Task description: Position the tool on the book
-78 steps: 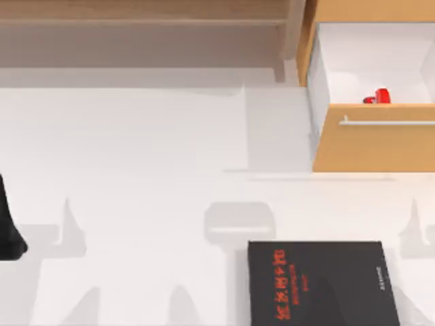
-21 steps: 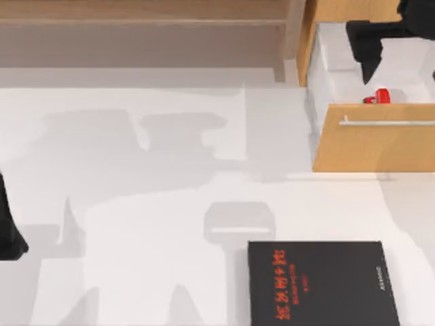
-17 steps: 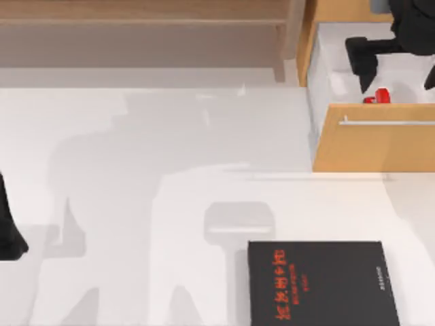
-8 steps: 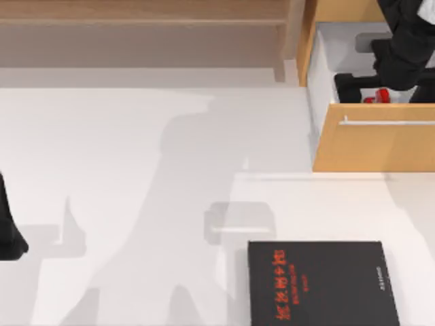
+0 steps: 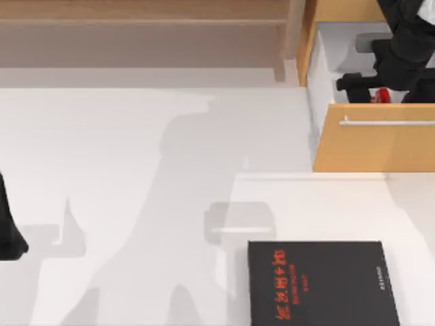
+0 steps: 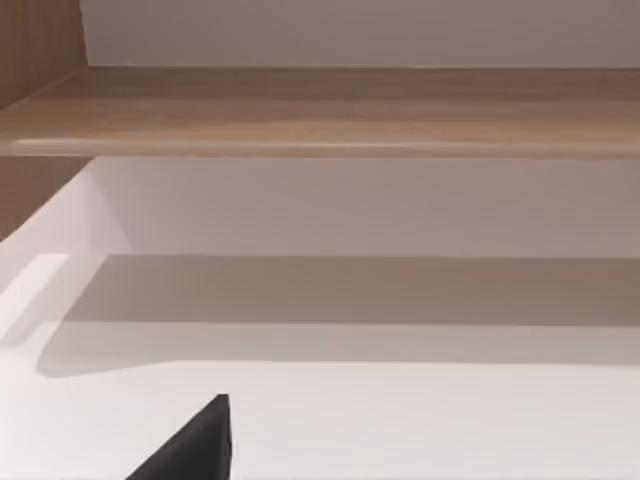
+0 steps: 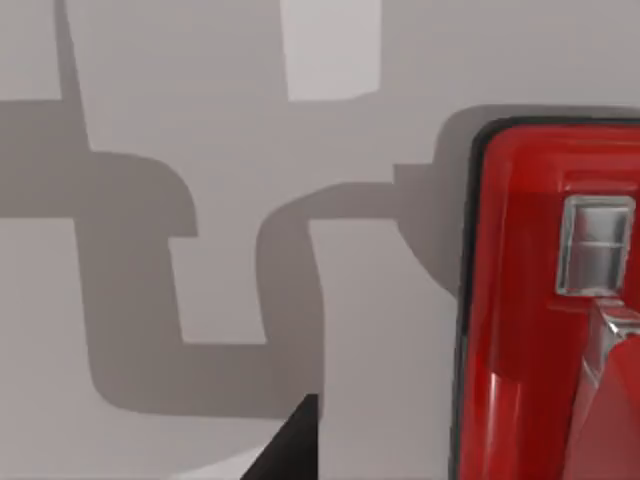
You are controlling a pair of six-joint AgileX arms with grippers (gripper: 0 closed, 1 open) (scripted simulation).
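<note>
The red tool (image 5: 383, 94) lies in the open drawer at the back right, against the inner side of the drawer front and partly covered by my right arm. My right gripper (image 5: 382, 89) is down in the drawer and open, one finger on each side of the tool and apart from it. In the right wrist view the tool (image 7: 545, 300) is large and close, beside one dark fingertip (image 7: 292, 445). The black book (image 5: 319, 282) with red lettering lies flat at the front right of the table. My left arm (image 5: 7, 231) stays parked at the left edge.
The drawer has a wooden front (image 5: 374, 146) with a silver handle (image 5: 387, 122) and white inner walls (image 5: 319, 61). A wooden shelf (image 5: 143, 13) runs along the back. The white table (image 5: 136, 204) spreads between the drawer and the book.
My right arm came in from the upper right and dropped into the drawer over the tool. In the last half second it shifted only slightly. The left arm, tool and book stayed put.
</note>
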